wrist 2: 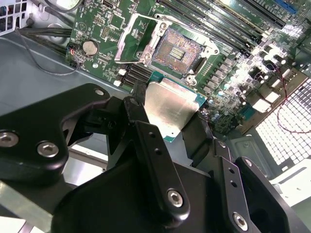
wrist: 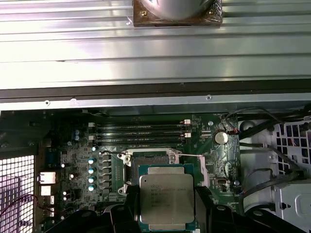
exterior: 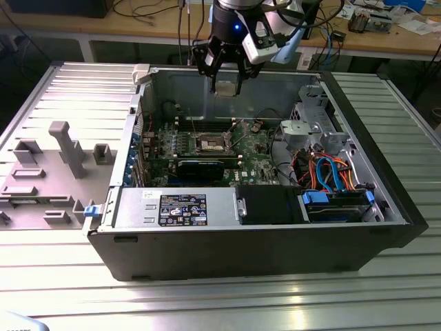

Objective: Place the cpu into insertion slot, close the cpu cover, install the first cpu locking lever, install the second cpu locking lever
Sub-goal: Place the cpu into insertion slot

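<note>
My gripper [exterior: 225, 87] hangs above the open computer case, over its back wall, shut on the cpu [exterior: 225, 87]. In both wrist views the cpu [wrist 2: 171, 108] [wrist: 166, 198] is a flat square chip with a dull silver top, clamped by its edges between the black fingers [wrist 2: 146, 133]. It is held in the air, above and short of the insertion slot [wrist 2: 177, 51] [exterior: 210, 143], whose contact field lies bare. The cpu cover [wrist 2: 130, 42] is flipped open beside the slot, on the coin-battery side. Two thin locking levers stand raised at the socket.
The black case [exterior: 275, 241] sits on a ribbed metal table. Inside are a long black graphics card [exterior: 201, 167], memory slots [wrist: 141, 131], a power supply [exterior: 176, 207] and a drive cage with orange and blue cables [exterior: 331, 172]. A grey fixture tray [exterior: 55, 158] lies at the exterior view's left.
</note>
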Controlling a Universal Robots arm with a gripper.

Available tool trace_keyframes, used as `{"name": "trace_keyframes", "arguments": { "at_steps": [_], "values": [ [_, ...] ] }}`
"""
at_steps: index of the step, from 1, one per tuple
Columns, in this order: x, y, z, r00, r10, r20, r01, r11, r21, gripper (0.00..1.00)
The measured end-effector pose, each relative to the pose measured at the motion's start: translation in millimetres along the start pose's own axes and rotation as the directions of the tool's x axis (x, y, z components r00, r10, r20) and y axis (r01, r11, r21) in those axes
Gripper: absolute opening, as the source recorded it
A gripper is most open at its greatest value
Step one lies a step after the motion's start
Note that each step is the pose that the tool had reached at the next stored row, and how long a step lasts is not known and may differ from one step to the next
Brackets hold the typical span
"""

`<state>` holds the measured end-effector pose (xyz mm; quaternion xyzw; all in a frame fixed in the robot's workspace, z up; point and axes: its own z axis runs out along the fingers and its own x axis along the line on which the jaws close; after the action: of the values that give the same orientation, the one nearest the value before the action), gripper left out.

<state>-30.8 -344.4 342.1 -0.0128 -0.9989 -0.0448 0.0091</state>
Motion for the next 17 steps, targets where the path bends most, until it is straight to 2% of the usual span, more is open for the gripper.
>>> {"name": "trace_keyframes", "arguments": {
  "at_steps": [17],
  "values": [
    [-0.1,-0.5,5.2,1.0,0.0,0.0,0.0,1.0,0.0,0.55]
  ]
}}
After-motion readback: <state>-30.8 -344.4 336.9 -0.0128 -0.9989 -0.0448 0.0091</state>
